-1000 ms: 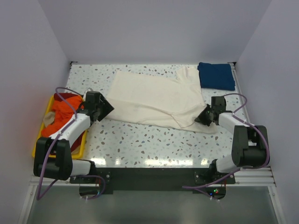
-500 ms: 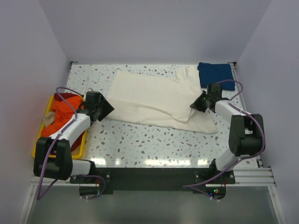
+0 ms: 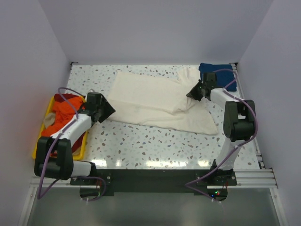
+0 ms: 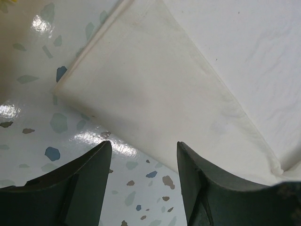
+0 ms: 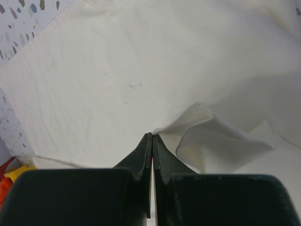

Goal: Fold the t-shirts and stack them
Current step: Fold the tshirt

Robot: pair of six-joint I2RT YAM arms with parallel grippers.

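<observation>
The large cream t-shirt (image 3: 157, 100) lies spread across the middle of the speckled table (image 3: 141, 141), reaching from left of centre towards the upper right. At its right side the right gripper (image 3: 190, 92) has its jaws clenched tight together, pinching a raised fold of the cream cloth at their tips; the wrist view shows the fabric bunching up just beside the closed fingers. Just beside that gripper, in the upper right corner of the table, the dark blue t-shirt (image 3: 218, 76) sits folded in a neat block. On the left, the left gripper (image 3: 107, 109) sits low at the cream shirt's left corner with its jaws released and wide apart, nothing between them. Against the left edge a yellow tray (image 3: 80, 150) holds an orange t-shirt (image 3: 60, 113) and a red one (image 3: 66, 98), heaped loosely.
</observation>
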